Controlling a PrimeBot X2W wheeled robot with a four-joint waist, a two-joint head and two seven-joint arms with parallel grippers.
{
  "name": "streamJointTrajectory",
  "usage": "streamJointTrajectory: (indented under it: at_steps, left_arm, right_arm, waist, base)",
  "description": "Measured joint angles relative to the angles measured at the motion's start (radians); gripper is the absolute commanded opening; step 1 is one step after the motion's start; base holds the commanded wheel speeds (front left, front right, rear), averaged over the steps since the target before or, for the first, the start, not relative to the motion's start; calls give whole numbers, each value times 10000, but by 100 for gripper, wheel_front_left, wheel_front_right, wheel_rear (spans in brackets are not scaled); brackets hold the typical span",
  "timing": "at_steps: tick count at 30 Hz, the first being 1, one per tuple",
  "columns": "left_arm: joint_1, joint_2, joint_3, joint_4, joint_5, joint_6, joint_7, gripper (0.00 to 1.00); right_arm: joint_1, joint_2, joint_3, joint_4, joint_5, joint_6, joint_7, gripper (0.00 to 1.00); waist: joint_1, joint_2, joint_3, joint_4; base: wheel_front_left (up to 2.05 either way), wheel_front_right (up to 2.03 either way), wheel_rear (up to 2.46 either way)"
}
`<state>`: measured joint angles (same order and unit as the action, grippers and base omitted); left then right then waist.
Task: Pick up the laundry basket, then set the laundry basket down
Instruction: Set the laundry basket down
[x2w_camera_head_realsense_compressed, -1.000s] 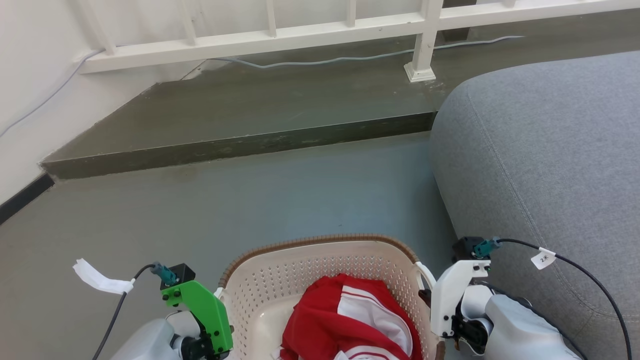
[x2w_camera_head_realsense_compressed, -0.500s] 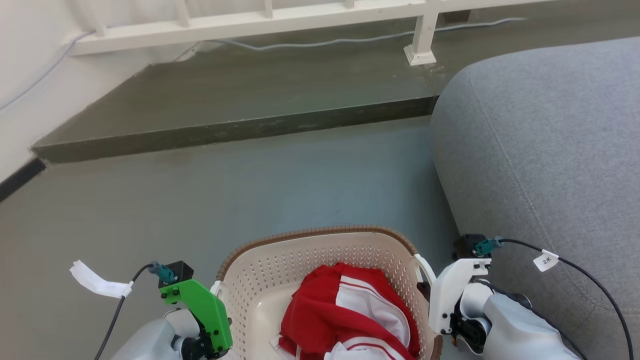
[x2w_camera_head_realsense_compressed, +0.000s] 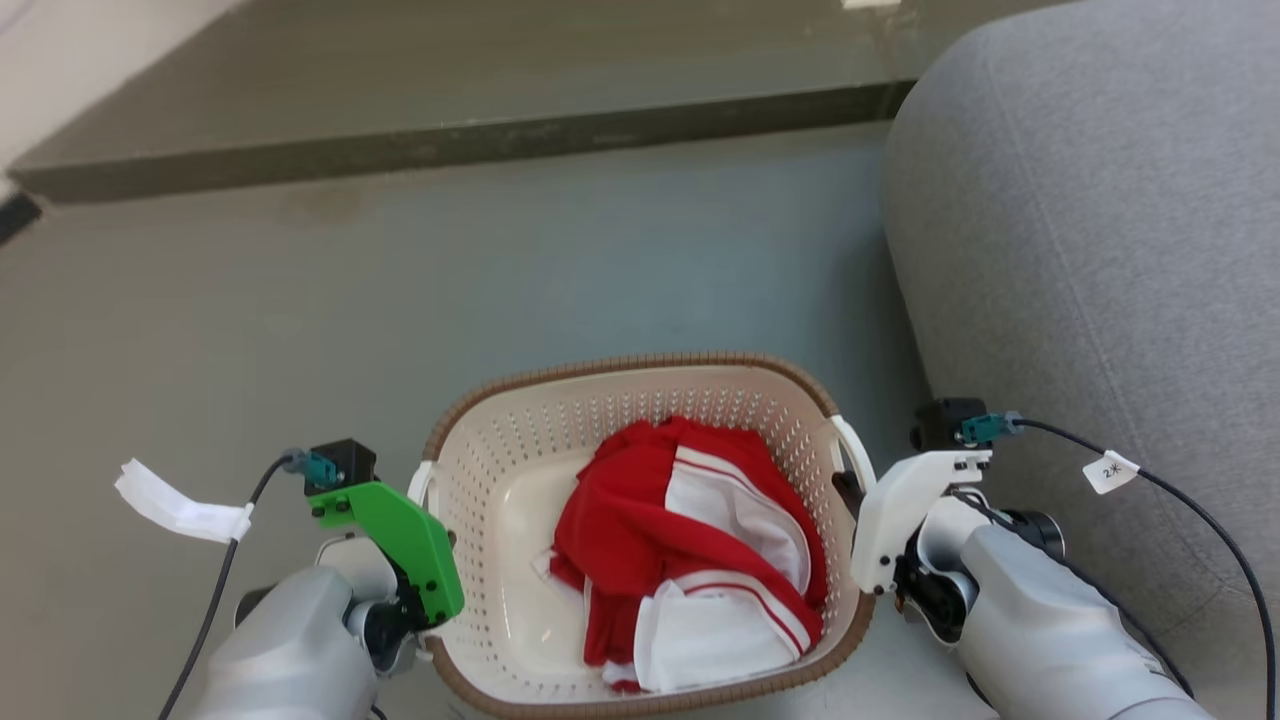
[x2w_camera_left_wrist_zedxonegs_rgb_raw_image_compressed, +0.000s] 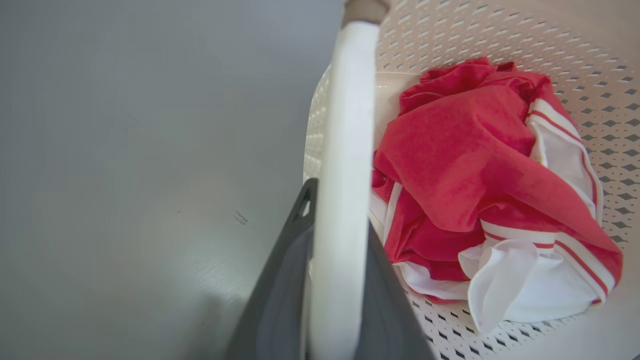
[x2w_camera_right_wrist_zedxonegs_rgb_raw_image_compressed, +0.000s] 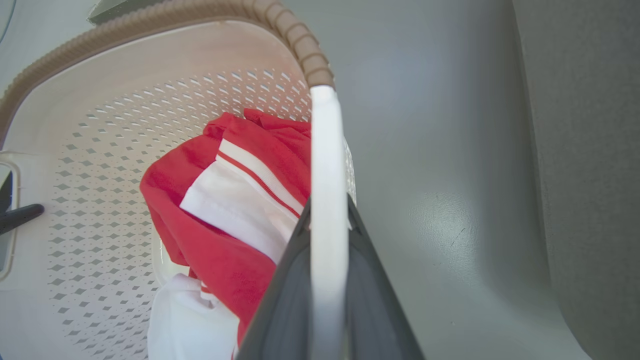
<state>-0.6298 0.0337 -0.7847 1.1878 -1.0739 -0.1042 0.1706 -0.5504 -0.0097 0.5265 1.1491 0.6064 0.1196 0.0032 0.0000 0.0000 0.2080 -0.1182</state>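
The laundry basket (x2w_camera_head_realsense_compressed: 620, 364) is cream-white and perforated with a brown woven rim. It sits low in the middle of the head view, between my two arms, and holds a crumpled red and white garment (x2w_camera_head_realsense_compressed: 690, 530). My left gripper (x2w_camera_head_realsense_compressed: 425, 610), under its green mount, is shut on the left loop handle (x2w_camera_left_wrist_zedxonegs_rgb_raw_image_compressed: 345, 150). Its dark fingers (x2w_camera_left_wrist_zedxonegs_rgb_raw_image_compressed: 280, 280) flank that handle. My right gripper (x2w_camera_head_realsense_compressed: 855, 500), under its white mount, is shut on the right loop handle (x2w_camera_right_wrist_zedxonegs_rgb_raw_image_compressed: 327, 175). I cannot tell whether the basket rests on the floor or hangs just above it.
A large grey upholstered seat (x2w_camera_head_realsense_compressed: 1080, 250) stands close to the basket's right side. A raised dark step (x2w_camera_head_realsense_compressed: 450, 140) crosses the back. Grey floor (x2w_camera_head_realsense_compressed: 300, 330) lies ahead and to the left. A white tag (x2w_camera_head_realsense_compressed: 170, 505) hangs on my left cable.
The head camera has tilted down, so the railing has left the picture and more of the basket shows. Both grippers keep the same hold on the handles.
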Motion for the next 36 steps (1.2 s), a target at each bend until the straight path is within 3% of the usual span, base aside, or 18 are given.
streamJointTrajectory:
  at_steps: [23,36]
  left_arm:
    - [-1547,8,-209,-130,738,2,-1860,0]
    - [-2831,203,-255,-311,1099,-10,-2596,0]
  right_arm:
    - [-1522,-86,-163,-100,-182,-510,-1482,0]
    - [-2564,-138,-368,-184,-176,-589,-2050,0]
  waist:
    - [2,0,3247,322]
    - [2,0,5108,391]
  base:
    - [0,0,0]
    - [0,0,0]
